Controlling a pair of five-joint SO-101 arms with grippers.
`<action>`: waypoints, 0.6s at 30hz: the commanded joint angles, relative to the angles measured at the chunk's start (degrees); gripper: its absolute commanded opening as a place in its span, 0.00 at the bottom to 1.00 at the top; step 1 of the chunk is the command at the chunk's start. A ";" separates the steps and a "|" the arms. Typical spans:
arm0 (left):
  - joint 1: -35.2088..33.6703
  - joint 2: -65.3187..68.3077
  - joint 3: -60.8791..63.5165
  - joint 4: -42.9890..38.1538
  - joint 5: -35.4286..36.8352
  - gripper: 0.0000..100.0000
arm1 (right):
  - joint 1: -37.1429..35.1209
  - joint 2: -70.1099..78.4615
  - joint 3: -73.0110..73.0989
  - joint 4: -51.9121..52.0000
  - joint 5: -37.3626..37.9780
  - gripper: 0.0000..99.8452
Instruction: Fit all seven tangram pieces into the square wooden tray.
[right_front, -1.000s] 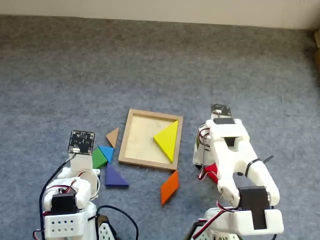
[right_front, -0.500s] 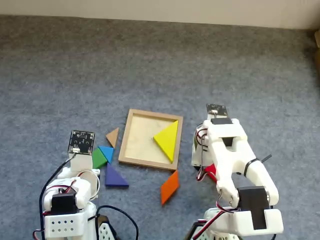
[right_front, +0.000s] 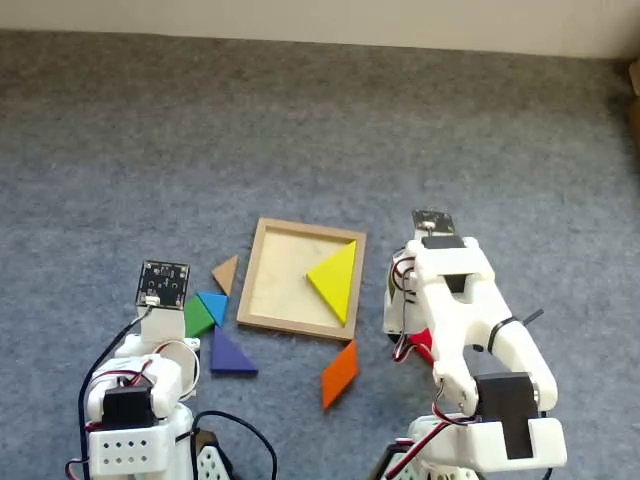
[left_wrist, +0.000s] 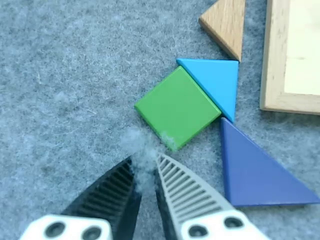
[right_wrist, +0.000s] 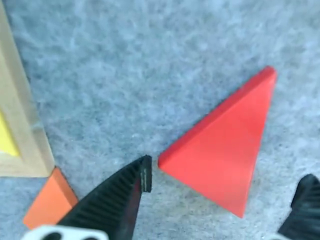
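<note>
The square wooden tray (right_front: 262, 290) holds a yellow triangle (right_front: 335, 280) against its right side. Left of it lie a wooden triangle (left_wrist: 227, 22), a light blue triangle (left_wrist: 215, 82), a green square (left_wrist: 177, 107) and a dark blue triangle (left_wrist: 255, 175). My left gripper (left_wrist: 145, 175) is shut, empty, just short of the green square's corner. The red triangle (right_wrist: 225, 155) lies on the carpet right of the tray. My right gripper (right_wrist: 226, 180) hangs open over it, one finger on each side. An orange parallelogram (right_front: 340, 374) lies below the tray's right corner.
Grey carpet (right_front: 300, 130) covers the whole table, with wide free room beyond the tray. The right arm (right_front: 455, 300) hides most of the red triangle in the high view. The tray's corner (right_wrist: 25, 140) lies close to the right gripper's near finger.
The right arm has shifted slightly left, toward the tray. The left arm and all pieces have stayed put.
</note>
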 joint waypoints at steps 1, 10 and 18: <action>-0.48 -1.54 1.19 0.35 0.18 0.00 | 0.75 -0.40 -0.57 0.40 0.53 0.35; -0.48 -1.54 1.19 0.35 0.18 0.00 | 0.75 -1.01 -0.75 0.31 3.25 0.26; -0.48 -1.54 1.19 0.35 0.18 0.00 | 0.75 -1.10 -1.10 0.66 3.34 0.26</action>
